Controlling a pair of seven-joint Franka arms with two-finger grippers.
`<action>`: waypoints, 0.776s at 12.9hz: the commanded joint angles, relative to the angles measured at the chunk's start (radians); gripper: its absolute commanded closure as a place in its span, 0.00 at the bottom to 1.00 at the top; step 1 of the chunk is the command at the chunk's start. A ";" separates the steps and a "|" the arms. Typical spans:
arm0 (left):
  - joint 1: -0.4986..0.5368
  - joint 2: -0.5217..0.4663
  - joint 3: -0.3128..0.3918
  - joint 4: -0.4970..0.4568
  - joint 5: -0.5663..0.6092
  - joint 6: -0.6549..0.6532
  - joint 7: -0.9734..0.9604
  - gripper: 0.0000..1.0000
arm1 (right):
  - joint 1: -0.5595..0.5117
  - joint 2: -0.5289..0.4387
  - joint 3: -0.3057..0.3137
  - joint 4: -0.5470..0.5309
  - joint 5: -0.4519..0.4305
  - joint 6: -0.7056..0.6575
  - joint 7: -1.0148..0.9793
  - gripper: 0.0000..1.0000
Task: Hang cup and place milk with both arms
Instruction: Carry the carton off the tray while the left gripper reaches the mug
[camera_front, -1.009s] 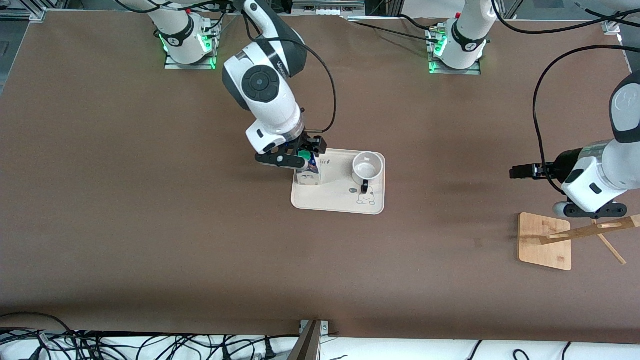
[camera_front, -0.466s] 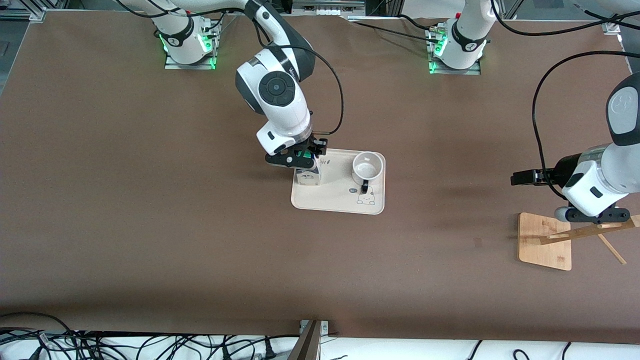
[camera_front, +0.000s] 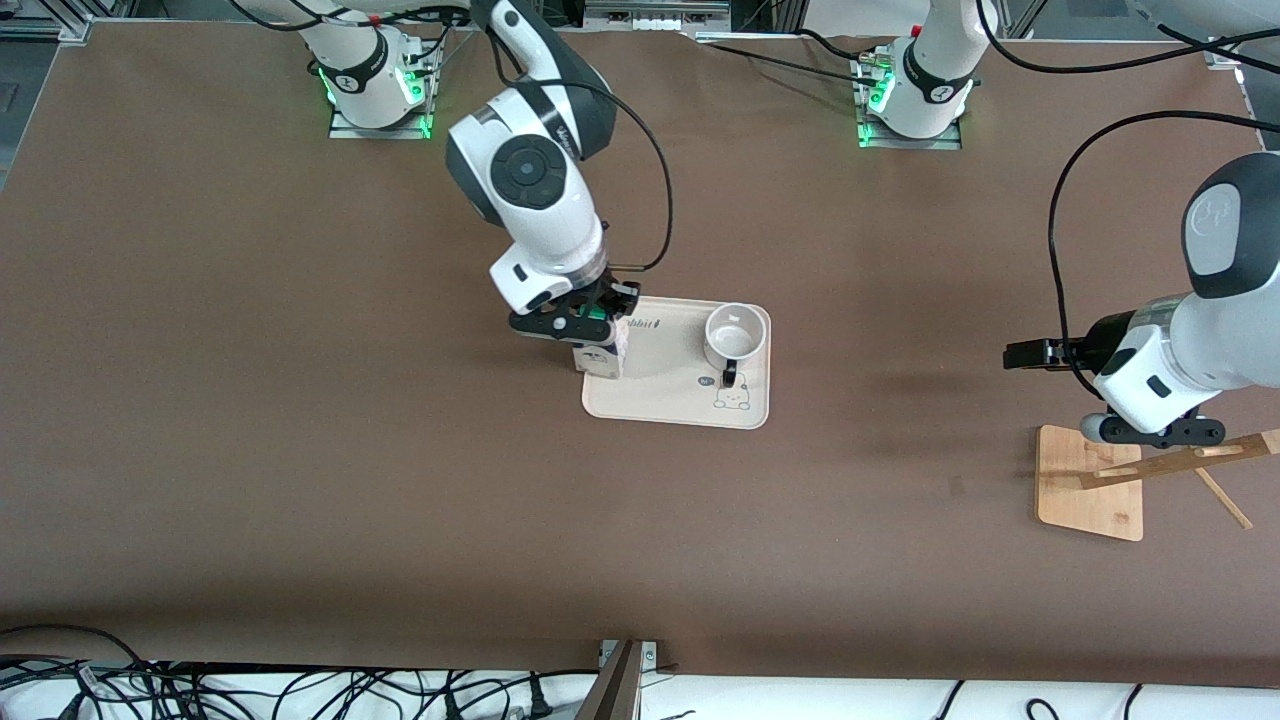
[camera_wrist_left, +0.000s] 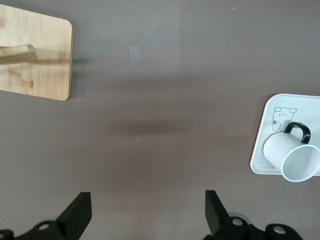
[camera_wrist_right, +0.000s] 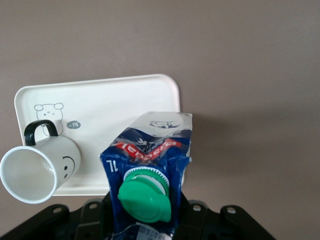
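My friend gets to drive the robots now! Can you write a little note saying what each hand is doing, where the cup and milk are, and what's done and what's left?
Right end effector: shut on the milk, at the edge of the tray at the right arm's end.
Left end effector: open, holding nothing, over bare table beside the wooden rack; this arm waits.
Cup: upright on the tray, handle toward the front camera.
Done: milk grasped.
Left: let go of the milk, then pick up the cup and hang it on the rack.
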 joint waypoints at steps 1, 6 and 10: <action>0.003 -0.028 -0.012 -0.040 -0.006 0.018 -0.032 0.00 | -0.110 -0.072 0.008 -0.011 0.009 -0.108 -0.205 0.59; -0.037 0.001 -0.089 -0.088 -0.015 0.104 -0.049 0.00 | -0.210 -0.137 -0.149 -0.096 0.060 -0.199 -0.653 0.59; -0.109 0.049 -0.089 -0.090 -0.017 0.179 -0.061 0.00 | -0.208 -0.163 -0.265 -0.175 0.089 -0.204 -0.818 0.58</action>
